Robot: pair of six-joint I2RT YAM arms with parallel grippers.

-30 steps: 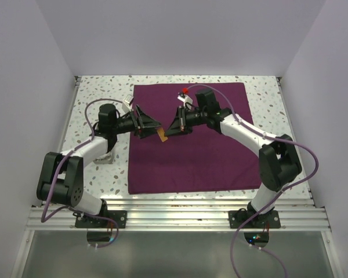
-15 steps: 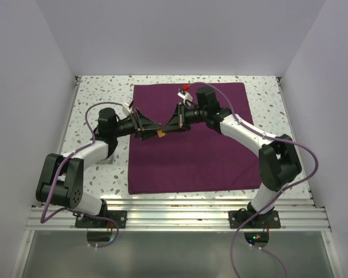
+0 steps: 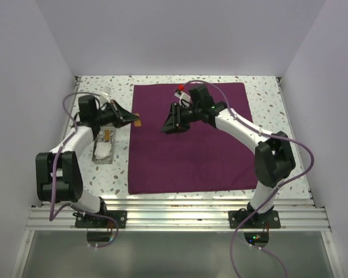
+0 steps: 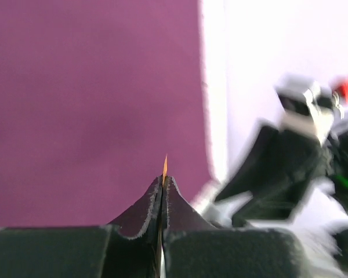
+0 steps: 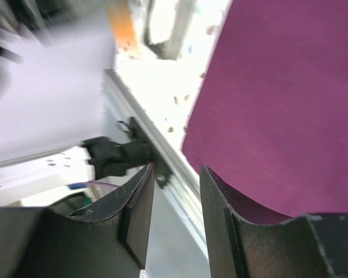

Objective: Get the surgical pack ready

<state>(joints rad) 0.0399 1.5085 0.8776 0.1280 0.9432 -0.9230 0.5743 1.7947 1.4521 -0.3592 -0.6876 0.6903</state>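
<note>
Speckled table (image 3: 267, 98) under white walls, seen from overhead: the maroon cloth (image 3: 191, 156) of the surgical pack lies flat and square across the middle of the frame. The small metal tray (image 3: 103, 152) sits on bare table just off the cloth's left edge, with something white in it too small for me to name.

At upper left my left gripper (image 3: 132, 120) hangs at the cloth's left border, above the tray. Its jaws are clamped flat on a thin orange strip (image 3: 137, 123), which its wrist view shows edge-on. My right gripper (image 3: 168, 125) hovers over the upper middle of the cloth, fingers parted and nothing between them.

I expect the cloth to be light, soft and limp. Pinched mid-panel it would bunch and drag, so I would take it at a corner or along an edge, ideally two corners at once. The tray looks stiff and probably slick, so the rim is my hold.
</note>
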